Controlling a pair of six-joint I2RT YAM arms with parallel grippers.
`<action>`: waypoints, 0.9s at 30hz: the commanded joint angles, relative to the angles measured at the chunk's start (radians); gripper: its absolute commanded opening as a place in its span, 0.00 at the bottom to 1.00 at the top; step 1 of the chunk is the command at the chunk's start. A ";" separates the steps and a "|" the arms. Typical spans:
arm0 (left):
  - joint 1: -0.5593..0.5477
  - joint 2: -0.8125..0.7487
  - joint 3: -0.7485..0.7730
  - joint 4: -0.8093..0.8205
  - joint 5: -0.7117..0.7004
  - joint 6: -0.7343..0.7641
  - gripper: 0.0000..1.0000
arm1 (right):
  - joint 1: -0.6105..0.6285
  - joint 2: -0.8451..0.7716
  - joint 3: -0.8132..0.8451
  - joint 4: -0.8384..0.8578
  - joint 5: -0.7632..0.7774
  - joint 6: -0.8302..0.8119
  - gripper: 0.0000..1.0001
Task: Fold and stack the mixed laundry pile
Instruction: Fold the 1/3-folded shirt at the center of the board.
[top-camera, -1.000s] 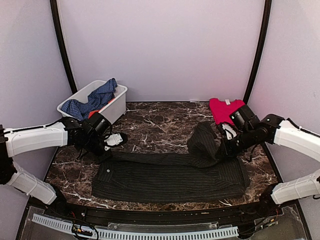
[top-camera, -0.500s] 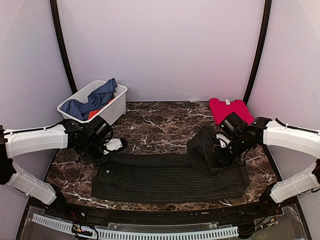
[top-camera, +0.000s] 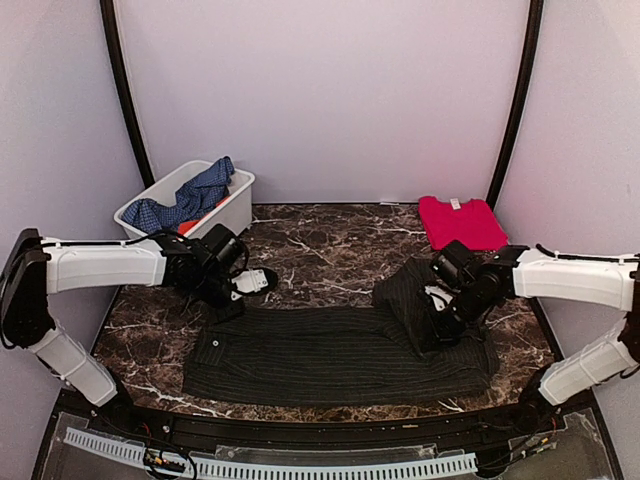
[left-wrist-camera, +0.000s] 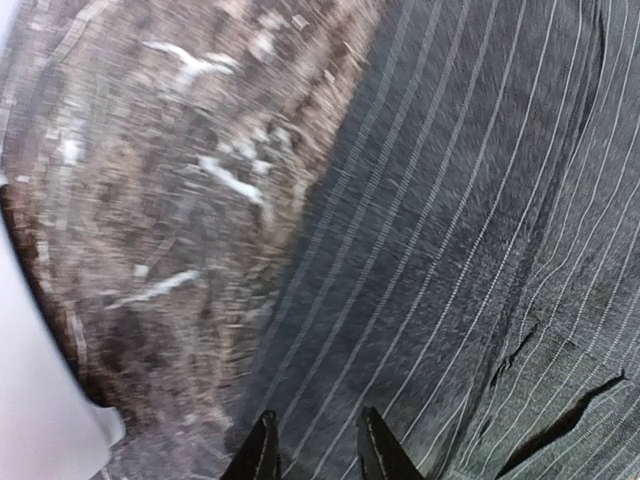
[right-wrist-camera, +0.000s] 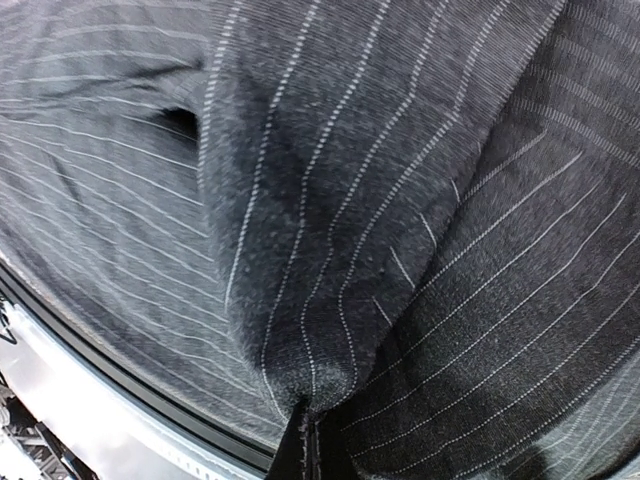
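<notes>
Marble table (top-camera: 320, 250): pinstriped trousers (top-camera: 320, 355), bin (top-camera: 237, 212) left, red cloth (top-camera: 460, 222) right.

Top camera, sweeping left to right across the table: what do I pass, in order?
Bin → left tool → red cloth. The trousers are left out because they span most of the width.

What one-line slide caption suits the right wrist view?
Shut right gripper pinches a raised fold of the charcoal pinstriped trousers.
</notes>
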 joint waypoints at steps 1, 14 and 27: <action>-0.015 0.049 -0.034 -0.030 0.063 0.010 0.26 | 0.013 0.049 -0.025 0.049 -0.008 0.027 0.00; -0.017 0.123 0.007 0.007 0.002 -0.035 0.28 | 0.011 0.009 0.096 -0.034 0.002 0.022 0.61; -0.017 -0.023 0.146 0.223 0.121 -0.213 0.58 | -0.321 0.329 0.395 0.144 0.035 -0.193 0.67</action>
